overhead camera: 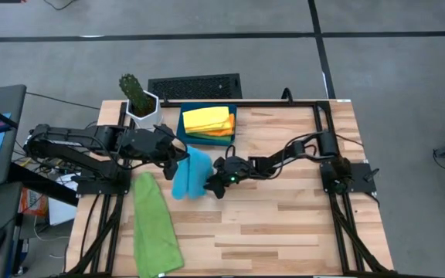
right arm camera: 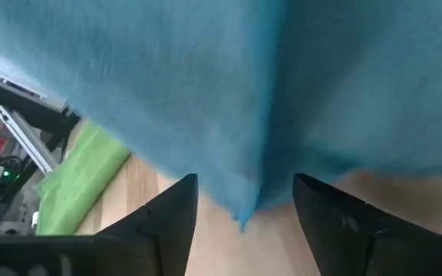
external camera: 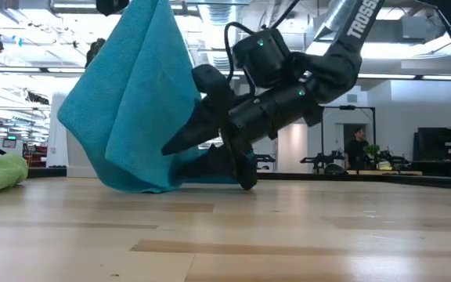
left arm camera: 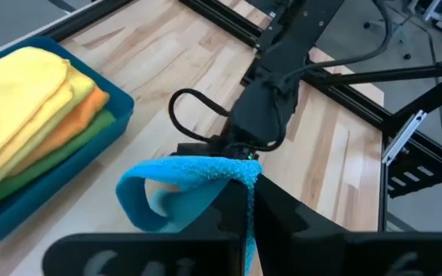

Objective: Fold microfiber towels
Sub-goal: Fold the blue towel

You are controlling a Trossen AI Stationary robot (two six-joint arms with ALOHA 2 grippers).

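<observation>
- Left hand [overhead camera: 182,157] is pinched shut on the top edge of the sky-blue towel [overhead camera: 191,172], holding it up off the desk [overhead camera: 284,224] so it hangs in a drape. In the low view the bottom of the cloth just brushes the wood.
- Right hand [overhead camera: 212,184] sits right next to the hanging blue towel, down low near the desk, with its fingers [right arm camera: 176,215] spread wide apart. From its wrist view the lower edge of the cloth dangles between the two fingers, but they aren't clamped on it.
- Loose green towel [overhead camera: 154,228] lies stretched out on the desk to the left, near the front edge, well apart from the blue one.
- Teal tray [overhead camera: 188,134] sits at the far side of the desk with a folded stack in it: yellow towel [overhead camera: 205,118] on top, orange towel [overhead camera: 222,131] under that, and a second green towel [left arm camera: 48,161] at the bottom.
- Little potted cactus [overhead camera: 135,96] stands just left of the tray.
</observation>
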